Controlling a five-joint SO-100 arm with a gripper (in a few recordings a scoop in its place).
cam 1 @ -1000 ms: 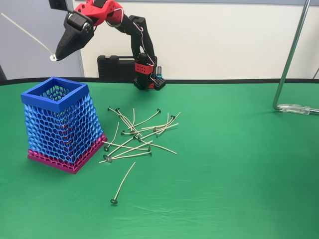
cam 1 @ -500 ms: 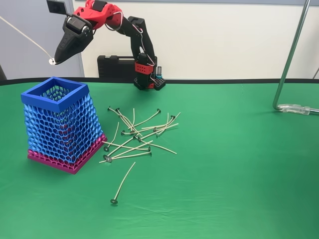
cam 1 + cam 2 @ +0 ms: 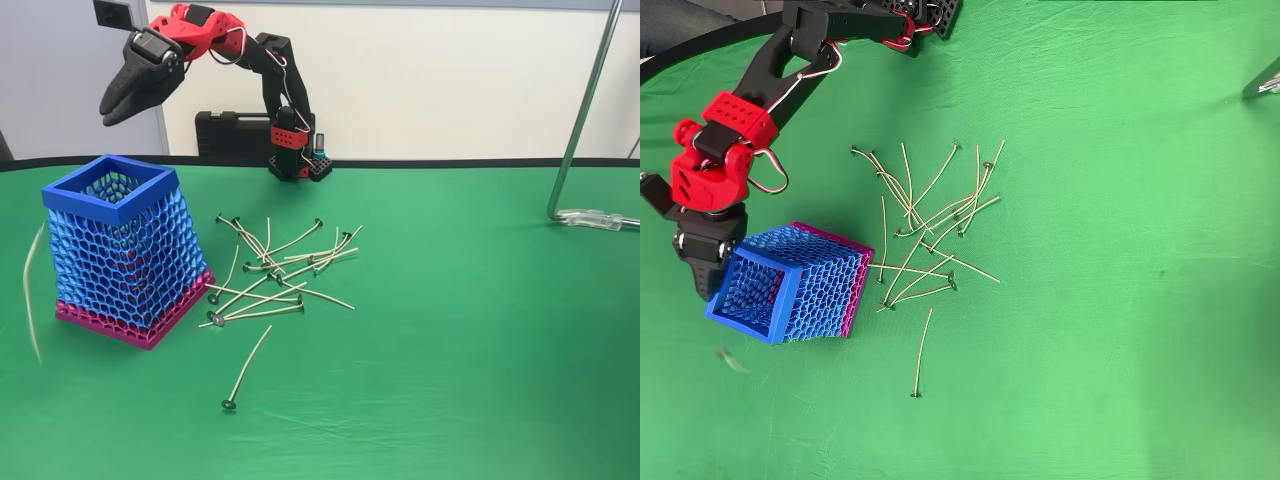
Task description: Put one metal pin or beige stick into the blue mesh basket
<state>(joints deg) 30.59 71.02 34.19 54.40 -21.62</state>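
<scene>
- A green cloth table fills the foreground under a pale wall; a lone stick lies nearest, the heap behind it.
- One beige stick, blurred, is just outside the blue mesh basket, on its left in the fixed view: likely a miss.
- Beyond, the gripper hangs above the rim, jaws slightly parted, empty.
</scene>
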